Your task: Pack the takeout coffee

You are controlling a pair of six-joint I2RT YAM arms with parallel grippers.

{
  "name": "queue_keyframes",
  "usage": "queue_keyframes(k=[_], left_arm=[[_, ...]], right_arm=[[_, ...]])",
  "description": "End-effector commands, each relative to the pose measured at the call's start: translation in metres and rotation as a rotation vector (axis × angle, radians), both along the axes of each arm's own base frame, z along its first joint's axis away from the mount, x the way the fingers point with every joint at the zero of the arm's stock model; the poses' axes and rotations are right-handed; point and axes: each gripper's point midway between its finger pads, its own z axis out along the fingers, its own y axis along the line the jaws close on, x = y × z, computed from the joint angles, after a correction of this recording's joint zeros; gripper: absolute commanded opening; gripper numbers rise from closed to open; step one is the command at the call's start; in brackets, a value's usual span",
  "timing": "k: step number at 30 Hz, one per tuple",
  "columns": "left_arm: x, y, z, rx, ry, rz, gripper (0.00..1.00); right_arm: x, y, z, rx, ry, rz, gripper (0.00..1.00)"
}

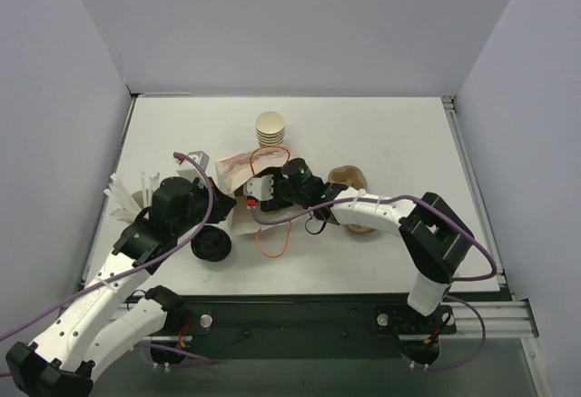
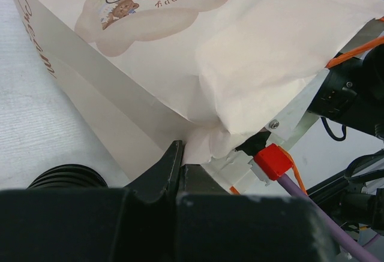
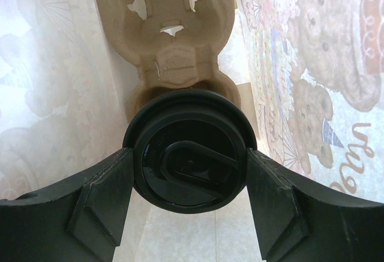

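While the paper bag (image 2: 240,46) stands upright on the white surface (image 1: 381,133), both arms are engaged with it at the middle of the work area.

Left arm: the left pincer (image 2: 179,157) is pressed together on a fold of the bag's paper at the left edge of the mouth. Its jaws meet with only the paper between them.

Right arm: the right pincer (image 3: 189,154) reaches into the bag's mouth. Its two fingers (image 3: 102,196) are spread to the width of the cup lid and bear on opposite sides of the lid rim, pinching the takeout coffee (image 3: 189,175).

Position of the takeout coffee: inside the bag, between the printed walls, with the black lid facing the right wrist camera. The cup body is hidden behind the lid. It sits at the near pocket of a brown pulp carrier (image 3: 174,28) that lies deeper in the bag. Whether it is seated in that pocket cannot be told.

Other items on the surface:
- A stack of tan cups (image 1: 270,129) stands beyond the bag.
- A black ribbed round object (image 1: 211,245) lies just beside the left arm.
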Motion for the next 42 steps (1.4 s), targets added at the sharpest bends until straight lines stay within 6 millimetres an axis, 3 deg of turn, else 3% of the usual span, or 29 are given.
queue_keyframes(k=[1, 10, 19, 29, 42], left_arm=[[0.003, 0.001, 0.017, -0.025, -0.023, 0.015, 0.00], [0.006, -0.001, 0.019, -0.029, -0.017, 0.019, 0.00], [0.010, -0.007, 0.028, -0.054, -0.013, 0.019, 0.00], [0.009, -0.005, 0.036, -0.052, -0.017, 0.019, 0.00], [0.008, -0.007, 0.046, -0.048, -0.007, 0.004, 0.00]], right_arm=[[0.001, -0.007, -0.020, 0.006, 0.059, -0.040, 0.54], [0.004, -0.009, -0.025, 0.018, 0.070, -0.076, 0.68], [0.006, -0.009, 0.009, 0.061, 0.060, -0.084, 0.86], [-0.002, -0.020, 0.024, 0.034, 0.103, -0.102, 0.88], [-0.021, -0.056, 0.030, -0.065, 0.180, -0.193, 0.86]])
